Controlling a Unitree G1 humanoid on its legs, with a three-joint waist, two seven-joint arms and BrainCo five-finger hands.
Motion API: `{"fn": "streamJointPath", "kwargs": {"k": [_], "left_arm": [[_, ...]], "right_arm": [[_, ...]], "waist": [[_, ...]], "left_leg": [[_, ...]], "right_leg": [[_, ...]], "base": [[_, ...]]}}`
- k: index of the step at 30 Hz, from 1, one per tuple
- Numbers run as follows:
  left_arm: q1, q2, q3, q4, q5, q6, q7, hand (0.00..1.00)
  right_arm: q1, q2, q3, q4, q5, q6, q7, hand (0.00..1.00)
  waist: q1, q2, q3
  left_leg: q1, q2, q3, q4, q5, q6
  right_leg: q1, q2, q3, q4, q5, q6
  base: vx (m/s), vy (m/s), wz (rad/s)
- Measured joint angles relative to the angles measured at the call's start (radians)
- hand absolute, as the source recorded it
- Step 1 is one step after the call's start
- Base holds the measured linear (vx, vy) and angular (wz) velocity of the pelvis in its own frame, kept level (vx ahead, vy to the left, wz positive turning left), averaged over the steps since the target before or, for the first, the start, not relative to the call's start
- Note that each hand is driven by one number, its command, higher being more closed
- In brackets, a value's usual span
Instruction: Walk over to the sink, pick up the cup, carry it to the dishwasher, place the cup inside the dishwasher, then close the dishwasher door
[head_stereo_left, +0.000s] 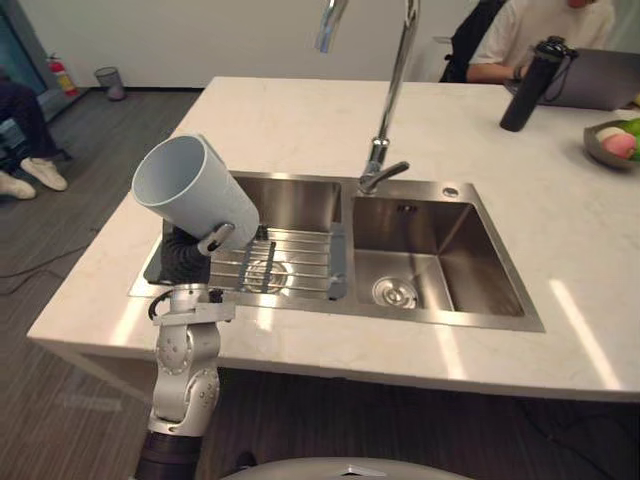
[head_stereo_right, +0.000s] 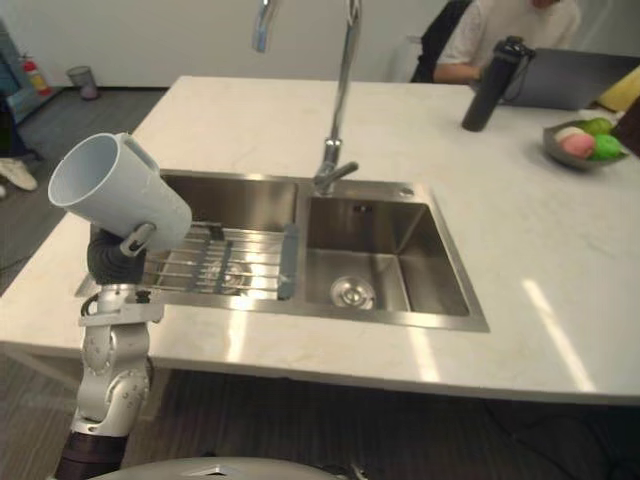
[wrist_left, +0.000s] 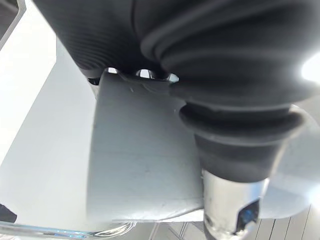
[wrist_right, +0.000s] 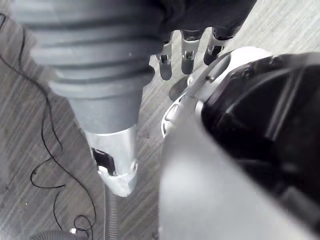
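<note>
Cup (head_stereo_left: 195, 190) is gripped at its base by left hand (head_stereo_left: 188, 256), fingers curled round it, mouth tilted toward 10 o'clock, above the 9 o'clock basin of sink (head_stereo_left: 440, 316). Right hand (wrist_right: 182, 50) hangs slack, empty. Cup should be levelled and grip held firm before turning away.

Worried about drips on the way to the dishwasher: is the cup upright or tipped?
Tipped. The cup leans in the left hand, mouth turned sideways toward the camera; no liquid visible inside.
</note>
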Motion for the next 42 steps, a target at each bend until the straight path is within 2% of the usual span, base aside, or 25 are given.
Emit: {"fn": "streamJointPath", "kwargs": {"k": [6, 10, 14, 17, 19, 20, 21, 22, 23, 24, 25, 27, 29, 30, 31, 32, 34, 35, 36, 37, 38, 39, 40, 41, 42], "left_arm": [[0.008, 0.021, 0.005, 0.007, 0.002, 0.000, 0.015, 1.00], [0.012, 0.028, 0.012, -0.001, 0.044, 0.000, 0.092, 1.00], [0.035, 0.029, 0.036, -0.042, 0.104, 0.011, 0.163, 1.00], [0.096, 0.016, 0.106, -0.103, 0.112, 0.032, 0.183, 1.00], [0.159, 0.007, 0.165, -0.161, 0.101, 0.030, 0.183, 1.00], [0.199, -0.008, 0.194, -0.163, 0.096, 0.030, 0.170, 1.00], [0.218, -0.015, 0.202, -0.166, 0.095, 0.031, 0.163, 1.00], [0.240, -0.014, 0.214, -0.170, 0.084, 0.032, 0.158, 1.00], [0.238, -0.013, 0.215, -0.179, 0.066, 0.035, 0.152, 1.00], [0.238, -0.014, 0.214, -0.187, 0.055, 0.036, 0.139, 1.00], [0.238, -0.019, 0.212, -0.196, 0.057, 0.039, 0.127, 1.00], [0.237, -0.032, 0.193, -0.242, 0.057, 0.054, 0.104, 1.00], [0.230, -0.039, 0.135, -0.236, 0.056, 0.069, 0.057, 1.00], [0.218, -0.051, 0.113, -0.211, 0.054, 0.074, 0.035, 1.00], [0.200, -0.073, 0.071, -0.172, 0.043, 0.087, 0.007, 1.00], [0.196, -0.091, 0.048, -0.147, 0.025, 0.090, -0.021, 1.00], [0.190, -0.089, 0.054, -0.140, -0.005, 0.083, -0.057, 1.00], [0.174, -0.073, 0.039, -0.101, -0.025, 0.082, -0.090, 1.00], [0.167, -0.066, 0.023, -0.077, -0.034, 0.084, -0.103, 1.00], [0.164, -0.051, -0.015, -0.043, -0.040, 0.096, -0.120, 1.00], [0.170, -0.054, -0.041, -0.016, -0.040, 0.101, -0.124, 1.00], [0.178, -0.060, -0.116, -0.004, -0.038, 0.113, -0.126, 1.00], [0.176, -0.058, -0.174, -0.004, -0.038, 0.113, -0.139, 1.00], [0.168, -0.057, -0.198, 0.001, -0.039, 0.110, -0.147, 1.00], [0.131, -0.045, -0.253, 0.031, -0.039, 0.098, -0.155, 1.00]], "right_arm": [[-0.028, -0.004, 0.037, 0.001, 0.001, 0.000, -0.025, 0.00], [-0.044, -0.006, 0.042, 0.023, -0.008, 0.001, -0.017, 0.00], [-0.068, -0.014, 0.064, 0.050, -0.115, 0.003, 0.019, 0.00], [-0.091, -0.043, 0.081, 0.087, -0.201, 0.005, 0.053, 0.00], [-0.102, -0.054, 0.082, 0.113, -0.232, -0.001, 0.075, 0.00], [-0.114, -0.083, 0.076, 0.141, -0.249, -0.008, 0.105, 0.00], [-0.114, -0.090, 0.067, 0.152, -0.270, -0.011, 0.116, 0.00], [-0.119, -0.090, 0.041, 0.169, -0.294, -0.018, 0.128, 0.00], [-0.128, -0.086, 0.023, 0.185, -0.315, -0.020, 0.135, 0.00], [-0.132, -0.085, 0.023, 0.198, -0.315, -0.018, 0.134, 0.00], [-0.130, -0.085, 0.035, 0.197, -0.315, -0.017, 0.127, 0.00], [-0.127, -0.093, 0.043, 0.189, -0.315, 0.005, 0.117, 0.00], [-0.106, -0.106, 0.042, 0.144, -0.323, 0.029, 0.107, 0.00], [-0.100, -0.117, 0.043, 0.130, -0.324, 0.038, 0.101, 0.00], [-0.073, -0.140, 0.043, 0.108, -0.328, 0.047, 0.078, 0.00], [-0.053, -0.164, 0.038, 0.088, -0.311, 0.054, 0.063, 0.00], [-0.067, -0.150, 0.033, 0.049, -0.288, 0.063, 0.053, 0.00], [-0.065, -0.129, 0.031, 0.025, -0.276, 0.063, 0.036, 0.00], [-0.066, -0.120, 0.032, 0.012, -0.270, 0.065, 0.026, 0.00], [-0.067, -0.104, 0.038, -0.010, -0.266, 0.066, 0.014, 0.00], [-0.060, -0.109, 0.040, -0.013, -0.268, 0.069, 0.001, 0.00], [-0.045, -0.128, 0.038, -0.022, -0.268, 0.079, -0.007, 0.00], [-0.026, -0.132, 0.005, -0.053, -0.255, 0.064, -0.008, 0.00], [-0.025, -0.131, -0.015, -0.065, -0.233, 0.055, -0.005, 0.00], [-0.025, -0.112, -0.042, -0.071, -0.188, 0.040, 0.002, 0.00]], "waist": [[0.027, -0.006, -0.004], [0.050, -0.009, -0.014], [0.068, -0.025, -0.015], [0.105, -0.002, 0.036], [0.144, 0.015, 0.055], [0.169, 0.060, 0.076], [0.177, 0.055, 0.076], [0.190, 0.060, 0.083], [0.194, 0.035, 0.087], [0.202, 0.034, 0.089], [0.206, 0.034, 0.087], [0.198, 0.039, 0.078], [0.160, 0.069, 0.053], [0.151, 0.083, 0.049], [0.126, 0.069, 0.046], [0.117, 0.071, 0.032], [0.111, 0.077, 0.033], [0.103, 0.076, 0.033], [0.101, 0.071, 0.033], [0.101, 0.047, 0.042], [0.095, 0.056, 0.040], [0.106, 0.081, 0.029], [0.093, 0.084, 0.025], [0.080, 0.084, 0.025], [0.054, 0.087, 0.018]], "left_leg": [[-0.011, -0.002, -0.042, 0.000, 0.007, 0.000], [-0.042, -0.005, -0.063, 0.001, 0.011, -0.001], [-0.144, -0.029, -0.116, 0.103, 0.010, 0.013], [-0.164, -0.059, -0.214, 0.210, 0.005, 0.020], [-0.168, -0.084, -0.282, 0.209, 0.010, 0.013], [-0.182, -0.089, -0.256, 0.183, 0.057, 0.025], [-0.191, -0.085, -0.217, 0.165, 0.030, 0.067], [-0.222, -0.069, -0.107, 0.199, -0.032, 0.141], [-0.301, -0.030, 0.119, 0.418, -0.104, 0.216], [-0.317, 0.010, 0.252, 0.589, -0.157, 0.274], [-0.295, 0.052, 0.351, 0.730, -0.212, 0.298], [-0.205, 0.131, 0.435, 0.847, -0.286, 0.242], [-0.140, 0.205, 0.470, 0.738, -0.263, 0.186], [-0.137, 0.180, 0.499, 0.698, -0.267, 0.180], [-0.101, 0.115, 0.581, 0.605, -0.251, 0.258], [-0.085, 0.059, 0.588, 0.492, -0.233, 0.275], [-0.051, 0.011, 0.569, 0.299, -0.204, 0.247], [-0.029, -0.015, 0.518, 0.202, -0.173, 0.203], [-0.019, -0.028, 0.497, 0.174, -0.161, 0.188], [-0.003, -0.062, 0.460, 0.144, -0.157, 0.167], [0.007, -0.055, 0.443, 0.119, -0.169, 0.139], [0.010, -0.052, 0.403, 0.109, -0.166, 0.133], [-0.006, -0.066, 0.352, 0.132, -0.161, 0.152], [-0.007, -0.068, 0.311, 0.133, -0.161, 0.158], [-0.023, -0.063, 0.220, 0.137, -0.145, 0.171]], "right_leg": [[0.013, -0.001, -0.039, 0.003, -0.022, -0.002], [-0.003, 0.000, -0.052, 0.003, -0.019, 0.006], [-0.014, -0.006, -0.117, 0.009, -0.014, 0.004], [0.067, -0.014, -0.230, 0.075, -0.053, -0.027], [0.120, 0.000, -0.311, 0.089, -0.107, 0.007], [0.137, 0.011, -0.403, 0.110, -0.134, -0.012], [0.140, 0.014, -0.453, 0.113, -0.136, -0.014], [0.141, 0.004, -0.525, 0.109, -0.132, -0.014], [0.142, -0.030, -0.628, 0.132, -0.133, -0.015], [0.144, -0.053, -0.680, 0.147, -0.135, -0.014], [0.152, -0.070, -0.728, 0.152, -0.126, -0.014], [0.154, -0.086, -0.832, 0.151, -0.101, -0.004], [0.150, -0.094, -0.944, 0.211, -0.097, 0.001], [0.152, -0.128, -0.968, 0.270, -0.100, -0.003], [0.149, -0.270, -1.002, 0.495, -0.101, -0.052], [0.128, -0.347, -1.030, 0.639, -0.144, -0.041], [0.040, -0.311, -1.068, 0.600, -0.196, -0.009], [-0.002, -0.275, -1.096, 0.494, -0.181, -0.044], [-0.019, -0.264, -1.105, 0.435, -0.158, -0.074], [-0.043, -0.265, -1.090, 0.342, -0.020, -0.156], [-0.016, -0.259, -1.090, 0.354, -0.013, -0.154], [-0.022, -0.272, -0.957, 0.397, 0.008, -0.186], [-0.063, -0.285, -0.714, 0.461, 0.022, -0.221], [-0.090, -0.286, -0.591, 0.499, 0.030, -0.232], [-0.140, -0.225, -0.312, 0.484, -0.062, -0.129]], "base": [[-0.03, -0.008, 0.21], [0.03, -0.011, 0.15], [0.05, -0.022, 0.50], [-0.04, -0.037, 1.37], [-0.17, -0.087, 1.76], [-0.25, -0.021, 1.67], [-0.33, 0.008, 1.91], [-0.25, 0.023, 1.90], [-0.21, 0.029, 2.06], [-0.10, 0.032, 1.96], [-0.06, 0.060, 1.59], [0.01, 0.120, 1.54], [0.09, 0.175, 1.98], [0.11, 0.241, 2.48], [0.09, 0.330, 2.55], [0.07, 0.286, 2.34], [-0.05, 0.197, 1.64], [-0.09, 0.088, 1.43], [-0.05, -0.072, 1.37], [-0.04, -0.077, 1.08], [-0.02, -0.060, 1.19], [-0.02, 0.019, 1.34], [0.00, 0.047, 1.37], [0.02, 0.017, 1.79], [0.03, -0.090, 1.95]]}}
